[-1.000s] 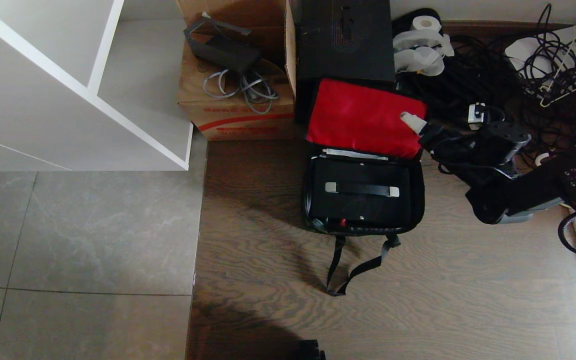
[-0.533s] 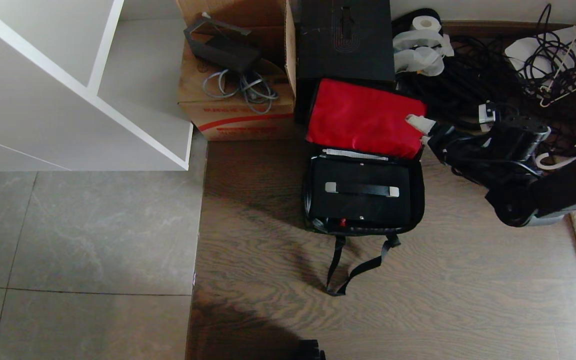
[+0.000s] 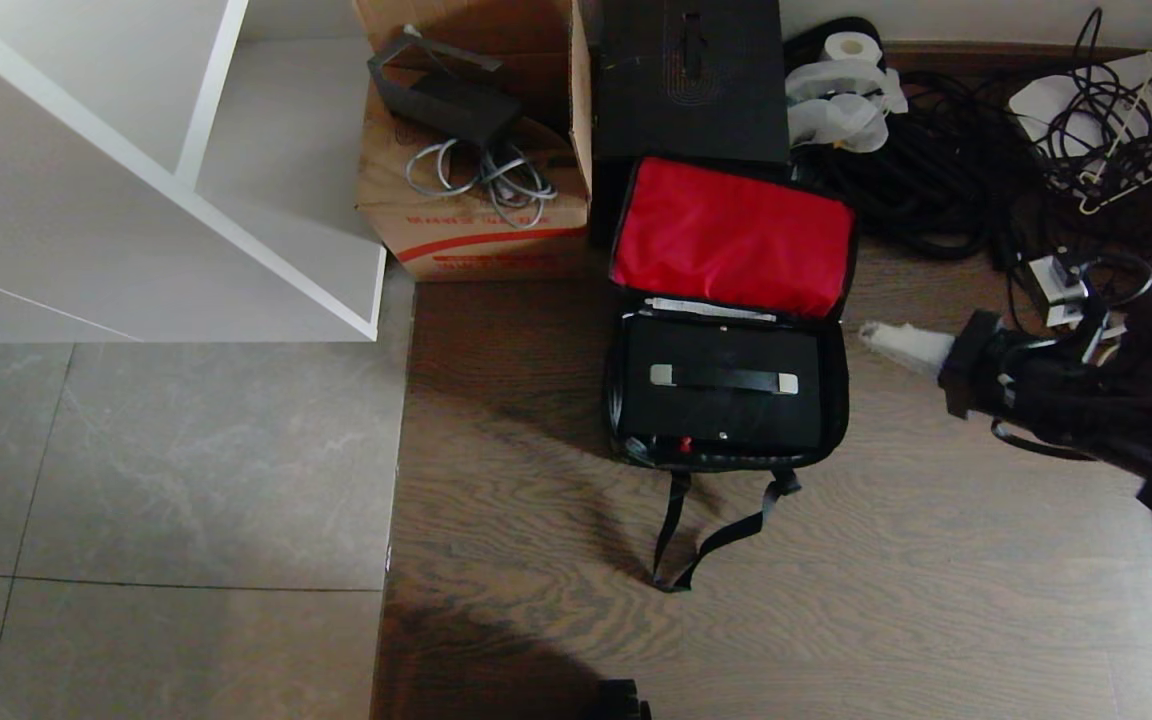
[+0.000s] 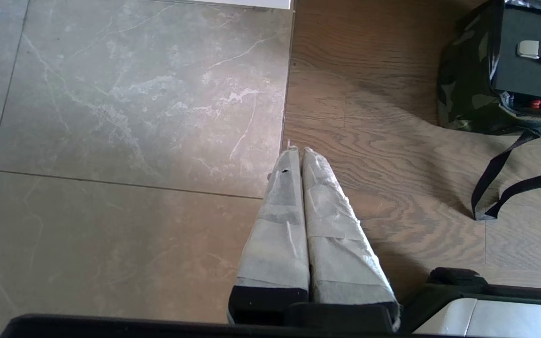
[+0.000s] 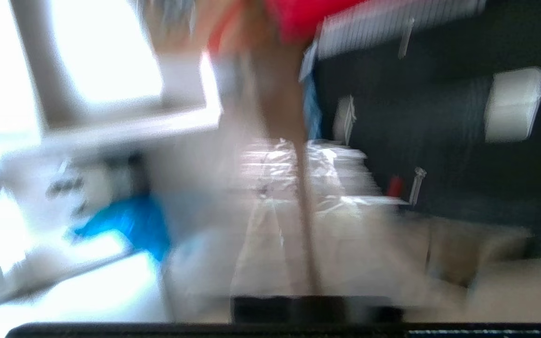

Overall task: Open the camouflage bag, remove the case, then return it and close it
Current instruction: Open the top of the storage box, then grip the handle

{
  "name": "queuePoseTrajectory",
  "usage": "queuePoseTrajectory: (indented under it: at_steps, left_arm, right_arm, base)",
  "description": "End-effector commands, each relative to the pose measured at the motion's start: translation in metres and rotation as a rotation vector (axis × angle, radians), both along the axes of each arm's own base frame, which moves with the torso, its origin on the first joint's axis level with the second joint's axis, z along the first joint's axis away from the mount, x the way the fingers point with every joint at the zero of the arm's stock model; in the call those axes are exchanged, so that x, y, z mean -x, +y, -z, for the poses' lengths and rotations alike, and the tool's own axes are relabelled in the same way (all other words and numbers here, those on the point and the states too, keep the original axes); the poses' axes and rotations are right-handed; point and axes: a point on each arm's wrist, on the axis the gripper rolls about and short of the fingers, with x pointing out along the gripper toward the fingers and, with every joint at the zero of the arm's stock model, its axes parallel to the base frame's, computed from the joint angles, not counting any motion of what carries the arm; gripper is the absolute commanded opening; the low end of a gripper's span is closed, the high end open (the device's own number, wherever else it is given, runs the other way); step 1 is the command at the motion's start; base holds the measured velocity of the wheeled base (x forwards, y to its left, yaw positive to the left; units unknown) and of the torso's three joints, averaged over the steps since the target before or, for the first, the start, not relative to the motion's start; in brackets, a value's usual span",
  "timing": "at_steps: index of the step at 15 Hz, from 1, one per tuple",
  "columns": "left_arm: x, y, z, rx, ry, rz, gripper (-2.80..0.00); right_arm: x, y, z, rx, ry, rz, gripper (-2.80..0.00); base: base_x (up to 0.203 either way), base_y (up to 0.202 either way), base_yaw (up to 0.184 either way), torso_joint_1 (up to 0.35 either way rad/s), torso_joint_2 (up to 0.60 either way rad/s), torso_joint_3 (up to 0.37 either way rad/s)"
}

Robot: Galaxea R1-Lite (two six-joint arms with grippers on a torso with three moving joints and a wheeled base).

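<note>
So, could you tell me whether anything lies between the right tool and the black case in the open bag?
Nothing visible does. The right tool, shut and empty, hovers beside the green camouflage fabric bag; only bare wooden floor and the bag's side wall separate it from the flat black rigid case, whose handle lies uncovered.

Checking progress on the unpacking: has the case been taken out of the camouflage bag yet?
No, the case lies inside the open camouflage bag, below its raised red flap.

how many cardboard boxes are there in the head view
1: a brown cardboard box with red stripes, on the floor left of the camouflage bag, with cables on top. Others may be hidden behind the clutter.
</note>
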Motion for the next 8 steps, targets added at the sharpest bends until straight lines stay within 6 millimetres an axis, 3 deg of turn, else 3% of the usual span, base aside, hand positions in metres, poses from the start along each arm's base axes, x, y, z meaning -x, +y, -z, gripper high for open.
queuePoseTrajectory:
  at_steps: [1, 5, 8]
  left_arm:
    - [-0.001, 0.0, 0.003, 0.001, 0.009, -0.001, -2.8]
    - [-0.001, 0.0, 0.002, 0.001, 0.008, 0.0, -2.8]
    - [-0.001, 0.0, 0.003, 0.001, 0.009, 0.001, -2.8]
  right_arm:
    - [0.071, -0.001, -0.015, 0.021, -0.048, -0.054, -2.8]
    - [0.164, -0.004, -0.005, 0.198, -0.096, -0.088, -2.8]
    - [0.227, -0.008, 0.03, 0.455, -0.155, 0.002, -2.8]
  base:
    - [0.0, 0.0, 0.0, 0.0, 0.0, 0.0]
    - [0.0, 0.0, 0.0, 0.0, 0.0, 0.0]
    - [0.0, 0.0, 0.0, 0.0, 0.0, 0.0]
